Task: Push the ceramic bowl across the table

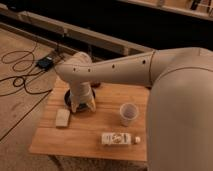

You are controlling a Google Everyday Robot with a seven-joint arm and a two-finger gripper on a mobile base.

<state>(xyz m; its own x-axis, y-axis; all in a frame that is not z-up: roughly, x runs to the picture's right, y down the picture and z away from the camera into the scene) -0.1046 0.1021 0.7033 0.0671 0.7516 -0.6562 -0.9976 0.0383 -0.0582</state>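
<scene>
The dark ceramic bowl (69, 99) sits on the left middle of the light wooden table (90, 142), mostly hidden behind my arm; only its dark rim shows on either side. My gripper (81, 106) hangs down right over the bowl, at or just above it. A whitish translucent cup (128, 114) stands upright to the right of the bowl, apart from it.
A pale rectangular block (62, 117) lies in front left of the bowl. A small white bottle (116, 138) lies on its side near the front edge. My arm (175, 85) covers the table's right side. Black cables (20, 70) and a box (45, 62) lie on the floor at left.
</scene>
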